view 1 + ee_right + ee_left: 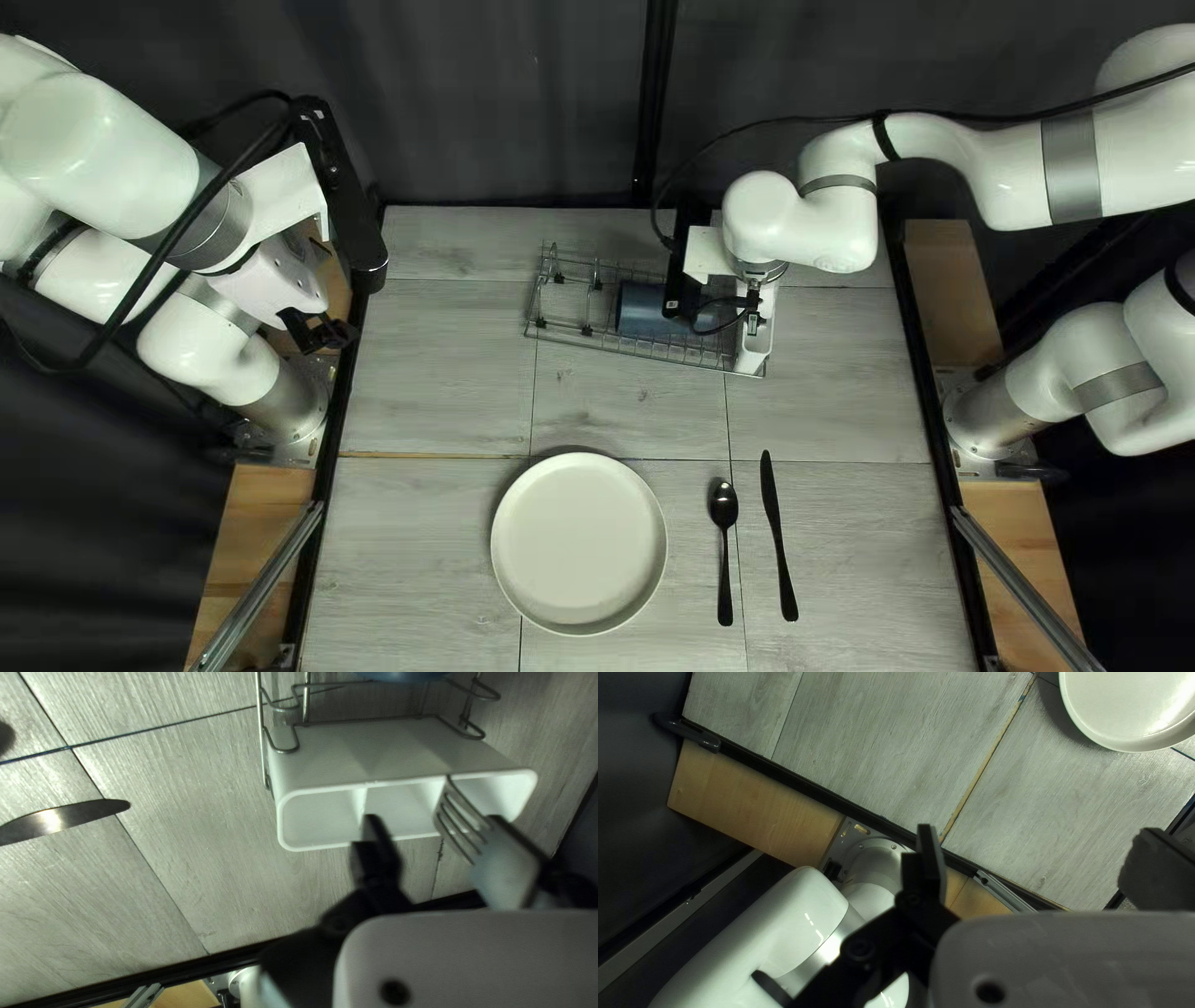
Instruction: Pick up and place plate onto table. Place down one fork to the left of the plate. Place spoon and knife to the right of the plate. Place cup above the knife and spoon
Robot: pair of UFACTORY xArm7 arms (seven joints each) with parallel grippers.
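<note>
The fork [504, 871] should be light and stiff, with little risk of breaking, though its smooth metal could slip or swivel if pinched off-centre. I would take hold of the narrow handle just behind the head, squarely across its flat sides, and keep clear of the tines. Its head shows close against one finger of my right gripper [436, 824], the tines overlapping the mouth of a cutlery holder [336, 753]; I cannot tell where the handle runs. That gripper is open, a gap plain between its other finger and the fork. My left gripper [1037, 832] is open too, wide and with nothing in it, off at the table's left side.

The holder is smooth, white and plastic-looking, a rounded box with three compartments, beside a rack [262, 740] of thin bent wire. In the rack is a dark blue cup [641, 309]. On the pale, wood-grained table [436, 398] a round, cream, raised-rim plate [579, 541] is set down, with a slim dark-handled spoon [723, 503] and then a tapering knife [778, 535] to its right
</note>
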